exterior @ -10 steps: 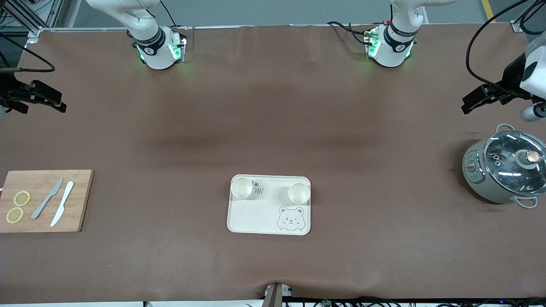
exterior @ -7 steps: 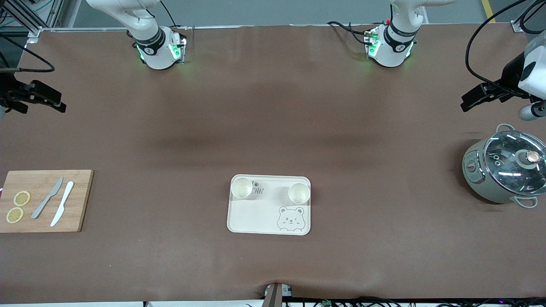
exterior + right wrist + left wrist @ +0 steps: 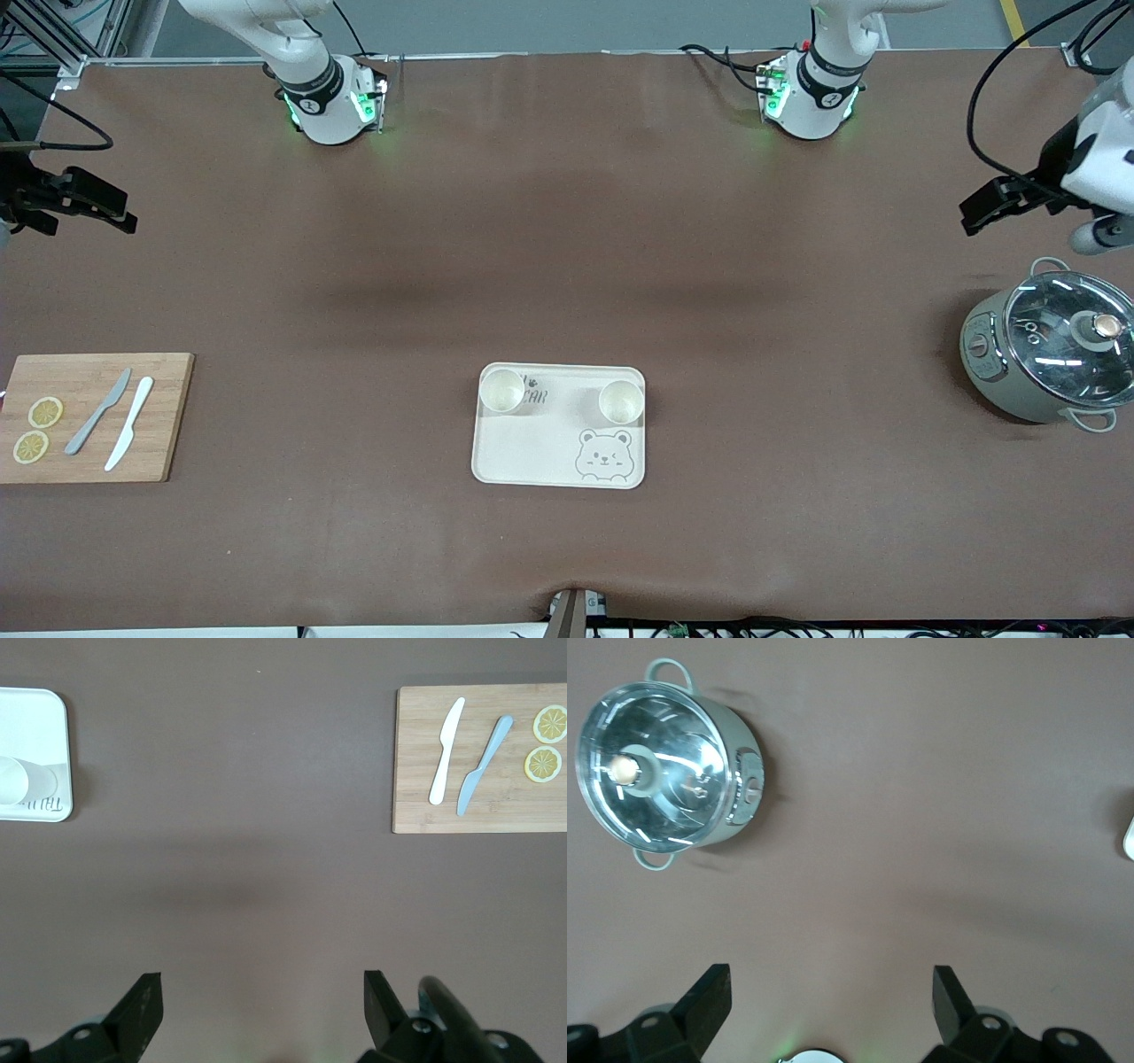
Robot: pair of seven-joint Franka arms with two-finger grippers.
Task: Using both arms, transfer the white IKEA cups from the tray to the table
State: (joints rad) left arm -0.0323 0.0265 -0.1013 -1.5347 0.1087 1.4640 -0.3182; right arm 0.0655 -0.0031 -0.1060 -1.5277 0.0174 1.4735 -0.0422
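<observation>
Two white IKEA cups stand upright on the cream bear tray (image 3: 532, 447), one cup (image 3: 501, 391) toward the right arm's end and one cup (image 3: 621, 400) toward the left arm's end. Both sit along the tray's edge farther from the front camera. My left gripper (image 3: 979, 213) is open and empty, up over the table near the pot; it also shows in the left wrist view (image 3: 830, 992). My right gripper (image 3: 111, 208) is open and empty, up over the table at the right arm's end; it also shows in the right wrist view (image 3: 262, 997). The right wrist view shows the tray's corner (image 3: 31, 722) with one cup (image 3: 19, 780).
A grey pot with a glass lid (image 3: 1050, 354) stands at the left arm's end, also in the left wrist view (image 3: 664, 766). A wooden cutting board (image 3: 164, 416) with two knives and two lemon slices lies at the right arm's end, also in the right wrist view (image 3: 416, 806).
My left arm's hand is still over the table near the pot. The cups, the tray and the right arm have not moved.
</observation>
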